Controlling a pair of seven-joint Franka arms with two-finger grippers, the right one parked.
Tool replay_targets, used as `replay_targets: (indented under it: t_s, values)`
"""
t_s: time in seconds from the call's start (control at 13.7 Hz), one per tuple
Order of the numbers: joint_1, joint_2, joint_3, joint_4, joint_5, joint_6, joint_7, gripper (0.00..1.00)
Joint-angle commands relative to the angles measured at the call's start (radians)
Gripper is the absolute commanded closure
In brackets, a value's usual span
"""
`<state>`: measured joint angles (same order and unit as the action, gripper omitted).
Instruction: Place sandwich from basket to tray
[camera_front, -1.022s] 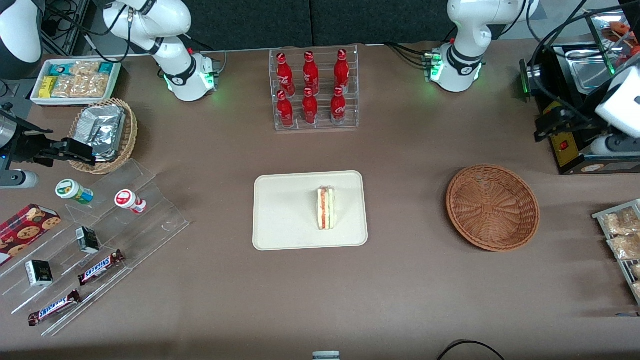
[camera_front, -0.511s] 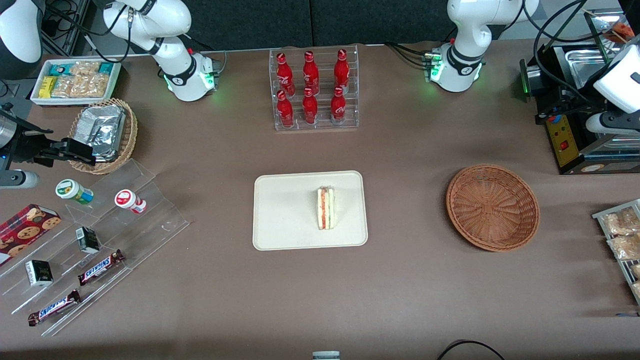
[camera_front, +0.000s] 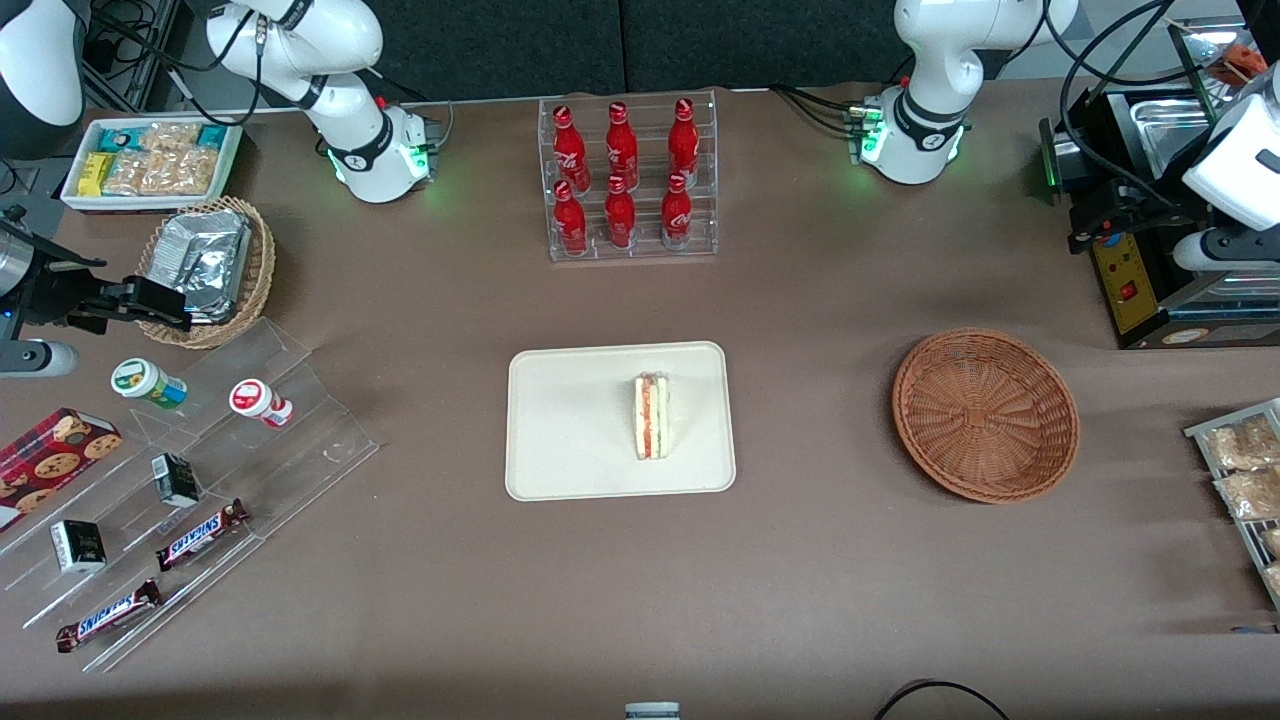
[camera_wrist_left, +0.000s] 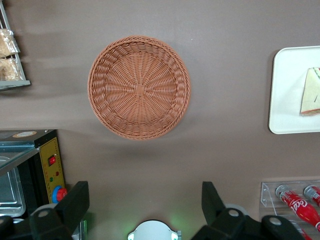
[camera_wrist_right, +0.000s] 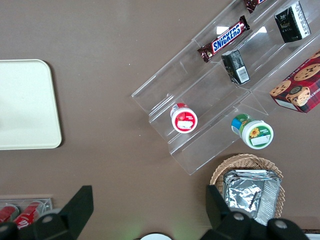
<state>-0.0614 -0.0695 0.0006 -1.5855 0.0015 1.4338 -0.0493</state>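
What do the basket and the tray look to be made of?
The basket: woven wicker, reddish-brown, with radial strands showing. The tray: matte cream, perhaps moulded fibre or plastic; it holds the sandwich. The gripper hangs open, high above the table.

left arm: raised, retracted; gripper: fingers spread wide (holding nothing)

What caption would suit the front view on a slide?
Sandwich lies on the tray, basket empty, open pincer raised above the table.
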Motion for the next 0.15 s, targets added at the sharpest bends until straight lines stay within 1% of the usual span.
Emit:
replay_targets:
  t_s: [0.0, 0.07]
  values:
    - [-0.006, -0.004, 0.002, 0.010, 0.015, 0.002, -0.014, 0.01]
    - [-0.005, -0.003, 0.004, 0.012, 0.012, 0.001, -0.021, 0.01]
